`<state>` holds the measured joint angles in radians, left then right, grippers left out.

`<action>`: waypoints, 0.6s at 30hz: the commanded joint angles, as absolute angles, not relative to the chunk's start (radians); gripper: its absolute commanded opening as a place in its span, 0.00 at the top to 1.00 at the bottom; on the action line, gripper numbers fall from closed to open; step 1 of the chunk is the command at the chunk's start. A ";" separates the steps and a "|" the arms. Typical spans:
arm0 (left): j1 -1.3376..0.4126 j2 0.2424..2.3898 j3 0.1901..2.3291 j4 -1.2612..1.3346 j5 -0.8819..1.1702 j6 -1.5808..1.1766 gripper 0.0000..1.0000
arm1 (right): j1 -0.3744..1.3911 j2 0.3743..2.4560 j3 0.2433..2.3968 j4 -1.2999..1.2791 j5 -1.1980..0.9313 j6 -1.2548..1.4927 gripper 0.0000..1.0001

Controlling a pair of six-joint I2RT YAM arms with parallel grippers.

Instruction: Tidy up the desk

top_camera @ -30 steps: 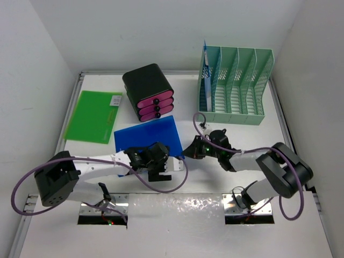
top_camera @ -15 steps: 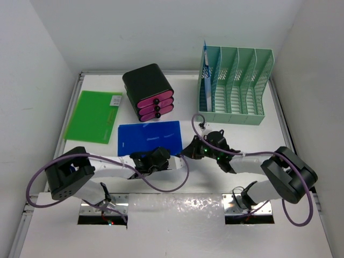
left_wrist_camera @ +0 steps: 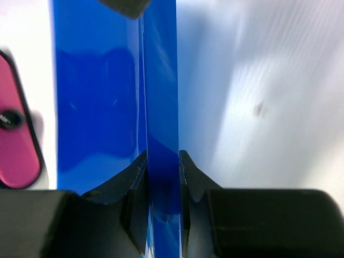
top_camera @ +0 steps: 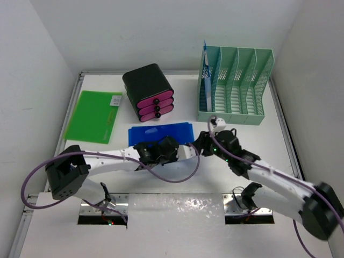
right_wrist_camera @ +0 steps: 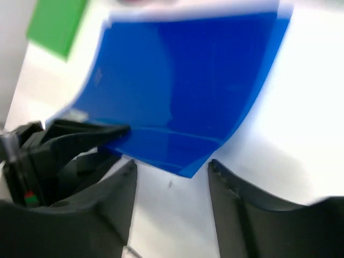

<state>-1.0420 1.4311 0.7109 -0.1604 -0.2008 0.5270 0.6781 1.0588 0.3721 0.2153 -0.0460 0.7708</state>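
The left claw (left_wrist_camera: 163,164) was clamped narrow on the near edge of a blue folder (top_camera: 161,133). It held the folder tipped up off the desk (top_camera: 252,131), its broad face turned toward the back of the workspace. The right claw (right_wrist_camera: 171,165) stood open just beside the folder's right corner, its fingers (right_wrist_camera: 121,185) apart and gripping nothing. The bent corner of the sheet hung in front of them without visible contact.

The white desk stretched beneath both arms. It carried a black drawer box (top_camera: 149,91) with pink drawers at the back centre, a green slotted file rack (top_camera: 234,86) at the back right and a flat green sheet (top_camera: 94,115) at the left.

The pinch along one edge appeared meant to keep the thin, floppy folder upright rather than flat, probably so it could be filed on end in the rack, whose leftmost slot already held something blue. The right claw's position suggested it had just let go of the loose corner.
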 commanded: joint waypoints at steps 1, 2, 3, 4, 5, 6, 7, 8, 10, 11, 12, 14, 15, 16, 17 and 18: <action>-1.043 1.396 0.845 -0.251 -0.038 0.385 1.00 | 0.686 0.844 0.462 -0.108 0.199 0.643 0.45; -1.040 1.397 0.895 -0.277 -0.031 0.371 1.00 | 0.684 0.748 0.475 -0.176 0.274 0.635 0.44; -1.031 1.397 0.920 -0.285 -0.031 0.339 1.00 | 0.686 0.709 0.483 -0.205 0.303 0.626 0.40; -1.023 1.396 0.945 -0.291 -0.031 0.324 1.00 | 0.686 0.678 0.494 -0.230 0.331 0.617 0.39; -1.011 1.394 0.969 -0.307 -0.019 0.308 1.00 | 0.686 0.645 0.524 -0.262 0.383 0.611 0.38; -1.000 1.393 1.023 -0.314 -0.012 0.296 1.00 | 0.686 0.640 0.544 -0.329 0.406 0.603 0.37; -0.973 1.384 1.050 -0.328 0.003 0.269 1.00 | 0.686 0.649 0.589 -0.362 0.448 0.588 0.36; -0.959 1.378 1.077 -0.333 0.029 0.253 1.00 | 0.686 0.660 0.612 -0.395 0.465 0.580 0.35; -0.916 1.350 1.143 -0.334 0.064 0.209 1.00 | 0.686 0.683 0.650 -0.459 0.483 0.563 0.34; -0.907 1.338 1.173 -0.328 0.064 0.193 1.00 | 0.686 0.702 0.679 -0.468 0.483 0.555 0.33; -0.897 1.325 1.184 -0.324 0.064 0.183 1.00 | 0.686 0.710 0.692 -0.469 0.483 0.543 0.33; -0.864 1.292 1.203 -0.307 0.052 0.149 1.00 | 0.686 0.722 0.716 -0.465 0.480 0.528 0.32; -0.836 1.287 1.228 -0.304 0.048 0.124 1.00 | 0.686 0.732 0.742 -0.459 0.479 0.517 0.32; -0.824 1.284 1.247 -0.310 0.037 0.114 1.00 | 0.686 0.736 0.756 -0.453 0.476 0.509 0.32; -0.809 1.282 1.279 -0.314 0.034 0.100 1.00 | 0.686 0.741 0.776 -0.425 0.466 0.500 0.32; -0.783 1.284 1.288 -0.308 0.034 0.072 1.00 | 0.686 0.756 0.784 -0.407 0.434 0.486 0.32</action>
<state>-0.8257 1.3167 1.2201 -0.3519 0.0147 0.1810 0.6830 0.7441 0.7105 -0.4320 0.4404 0.5423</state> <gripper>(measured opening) 0.190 0.680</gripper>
